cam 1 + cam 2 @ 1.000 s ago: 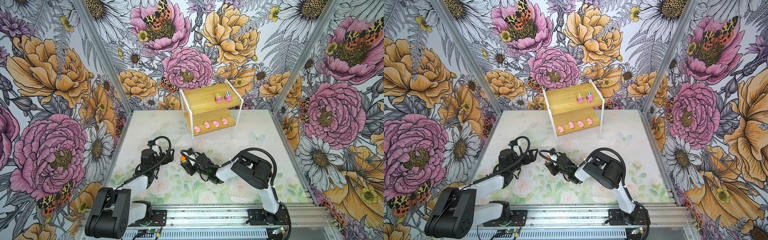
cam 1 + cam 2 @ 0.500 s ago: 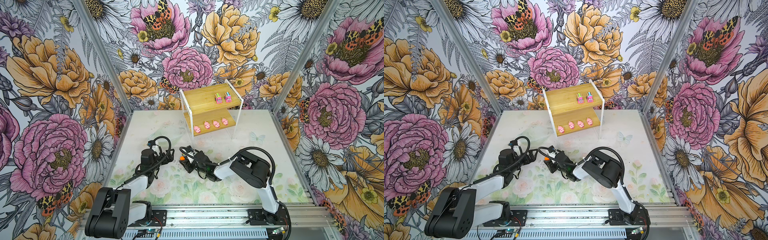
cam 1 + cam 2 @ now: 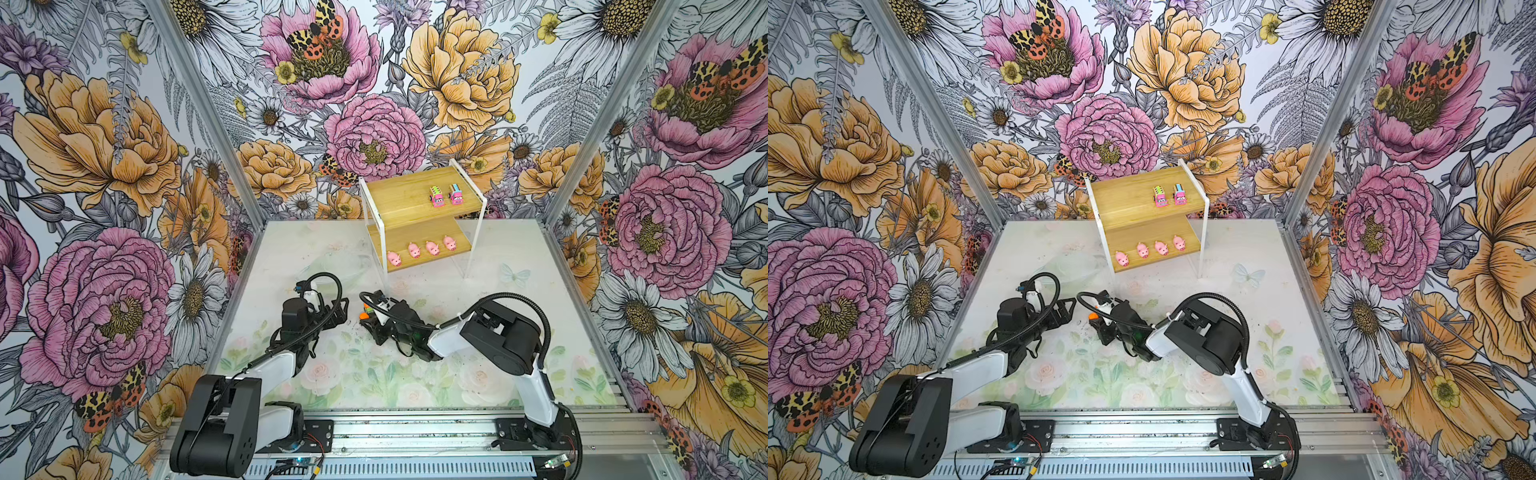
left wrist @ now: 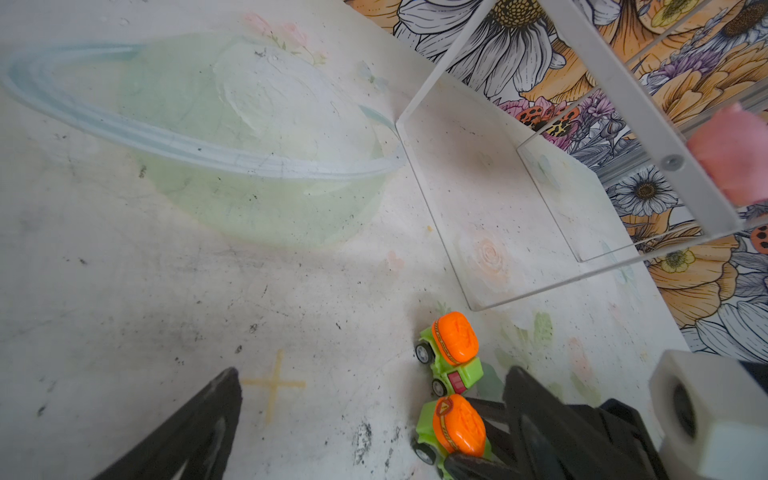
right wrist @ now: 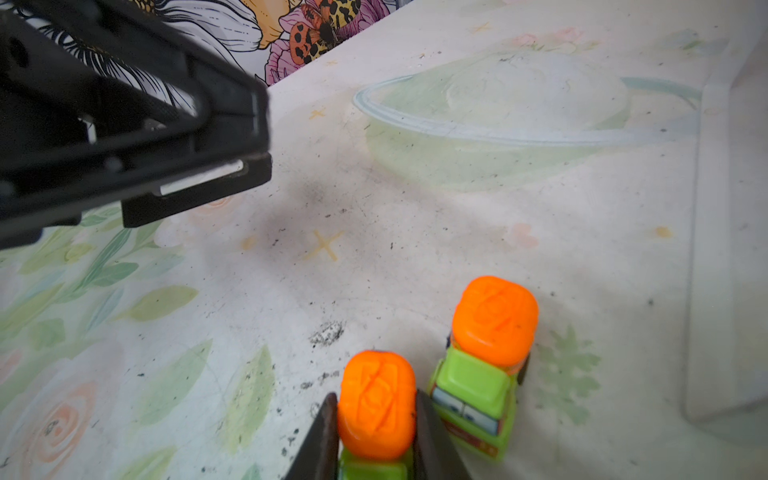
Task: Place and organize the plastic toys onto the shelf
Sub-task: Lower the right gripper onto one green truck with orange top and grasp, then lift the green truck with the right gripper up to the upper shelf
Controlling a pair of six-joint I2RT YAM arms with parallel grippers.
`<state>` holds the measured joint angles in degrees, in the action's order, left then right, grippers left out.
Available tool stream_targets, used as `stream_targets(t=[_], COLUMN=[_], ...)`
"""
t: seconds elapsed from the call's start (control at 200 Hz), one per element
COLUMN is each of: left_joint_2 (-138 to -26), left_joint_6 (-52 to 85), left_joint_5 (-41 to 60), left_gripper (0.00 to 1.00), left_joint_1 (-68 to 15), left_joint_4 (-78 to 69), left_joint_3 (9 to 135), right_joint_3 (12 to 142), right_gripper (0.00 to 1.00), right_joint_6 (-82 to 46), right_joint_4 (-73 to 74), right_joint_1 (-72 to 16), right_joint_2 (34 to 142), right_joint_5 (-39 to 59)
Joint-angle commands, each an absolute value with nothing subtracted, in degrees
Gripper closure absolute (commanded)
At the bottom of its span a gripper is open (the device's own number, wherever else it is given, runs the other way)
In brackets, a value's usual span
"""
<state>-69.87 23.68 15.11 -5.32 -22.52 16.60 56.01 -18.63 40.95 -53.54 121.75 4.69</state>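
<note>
Two orange-and-green trucks stand side by side on the mat in front of the shelf [image 3: 409, 198]. My right gripper [image 5: 375, 402] is shut on the nearer truck [image 5: 376, 409], its fingers pressed on both flanks. The other truck [image 5: 486, 357] stands free just beside it. Both top views show the right gripper [image 3: 368, 319] low on the mat with an orange top [image 3: 1093, 316] at its tip. My left gripper [image 4: 374, 374] is open with nothing in it, just left of the trucks [image 4: 455, 345]. Two pink trucks [image 3: 436, 196] stand on the upper board, and several pink pigs [image 3: 432, 248] are lined up on the lower one.
A pale green ringed planet is printed on the mat, left of the shelf's white frame [image 4: 623, 83] and behind my left gripper [image 3: 338, 313]. The two grippers are close together, tip to tip. Floral walls enclose the mat on three sides.
My right gripper's jaws have closed onto the nearer orange-and-green truck. The left arm has not moved.
</note>
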Motion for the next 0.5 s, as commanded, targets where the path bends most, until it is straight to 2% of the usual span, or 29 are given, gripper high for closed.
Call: stream_targets(t=[0.0,0.29,0.495], left_joint_2=[-70.0,-70.0,-70.1], left_joint_6=[23.8,23.8,23.8], left_joint_5=[16.7,16.8,16.9], left_gripper=[0.01,0.01,0.01], left_joint_1=[-4.6,-4.6,-4.6], left_joint_4=[-23.8,-23.8,-23.9], left_joint_3=[17.0,17.1,17.1], right_joint_3=[55.9,52.2,51.3], right_gripper=[0.77,0.78,0.78], right_joint_6=[-18.5,-17.3,-14.7], right_joint_4=[40.3,38.1,27.3], right_joint_1=[-53.3,-53.2,-52.3], right_joint_2=[121.2,112.4,100.2], right_joint_5=[6.7,8.8,10.3])
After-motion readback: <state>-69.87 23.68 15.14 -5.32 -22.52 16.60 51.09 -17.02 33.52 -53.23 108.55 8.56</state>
